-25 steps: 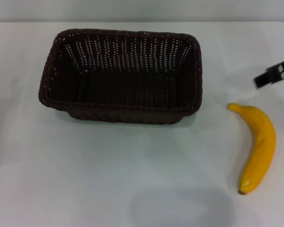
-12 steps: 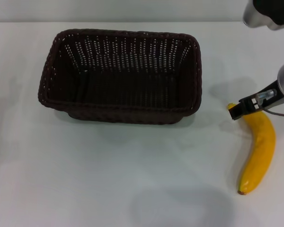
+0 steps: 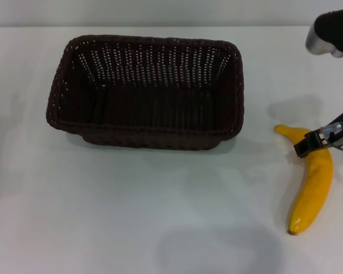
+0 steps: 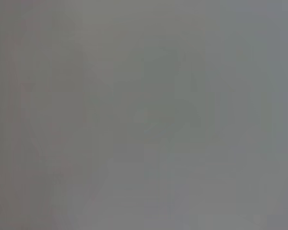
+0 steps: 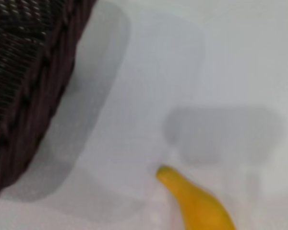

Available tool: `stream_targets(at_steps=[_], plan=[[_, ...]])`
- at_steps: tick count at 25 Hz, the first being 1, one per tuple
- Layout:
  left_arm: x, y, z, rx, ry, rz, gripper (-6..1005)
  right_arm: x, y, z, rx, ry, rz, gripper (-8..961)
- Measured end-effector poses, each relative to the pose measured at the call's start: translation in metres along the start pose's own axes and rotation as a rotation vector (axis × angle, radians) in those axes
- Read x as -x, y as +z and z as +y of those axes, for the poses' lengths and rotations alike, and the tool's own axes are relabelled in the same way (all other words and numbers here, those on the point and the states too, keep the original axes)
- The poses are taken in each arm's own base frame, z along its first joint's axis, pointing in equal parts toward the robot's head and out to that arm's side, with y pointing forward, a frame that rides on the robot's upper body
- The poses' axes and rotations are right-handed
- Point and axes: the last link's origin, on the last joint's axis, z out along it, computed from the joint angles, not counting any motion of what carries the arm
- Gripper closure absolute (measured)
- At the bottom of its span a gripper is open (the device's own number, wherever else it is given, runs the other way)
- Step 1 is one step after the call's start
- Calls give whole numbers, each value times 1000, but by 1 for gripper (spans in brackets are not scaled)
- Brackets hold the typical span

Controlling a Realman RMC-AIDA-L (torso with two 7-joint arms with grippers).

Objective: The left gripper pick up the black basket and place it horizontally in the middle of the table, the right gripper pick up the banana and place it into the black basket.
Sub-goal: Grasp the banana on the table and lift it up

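The black basket (image 3: pixel 146 91) stands upright and lengthwise across the middle of the white table (image 3: pixel 103 200), and nothing lies in it. The yellow banana (image 3: pixel 313 182) lies on the table to the basket's right, its brown tip toward the front. My right gripper (image 3: pixel 313 141) hangs just over the banana's far end, coming in from the right edge. The right wrist view shows the banana's end (image 5: pixel 194 199) and the basket's wall (image 5: pixel 29 81). My left gripper is out of view; the left wrist view shows only plain grey.
The right arm's silver and black wrist camera (image 3: pixel 330 33) juts in at the top right corner. The table's far edge (image 3: pixel 160 25) runs behind the basket.
My right gripper came in from the right edge, dropped toward the banana's far end, then shifted a little right and forward over it. Basket and banana have not moved.
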Motion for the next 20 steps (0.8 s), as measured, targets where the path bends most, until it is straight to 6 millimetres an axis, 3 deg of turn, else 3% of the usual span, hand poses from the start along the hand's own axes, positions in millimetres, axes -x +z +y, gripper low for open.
stream_targets(at_steps=[10, 20], plan=[[0, 3, 1, -4, -3, -4, 212, -2, 19, -11, 3, 27, 27, 315], [0, 4, 0, -11, -8, -4, 213, -4, 23, -13, 73, 36, 37, 337]])
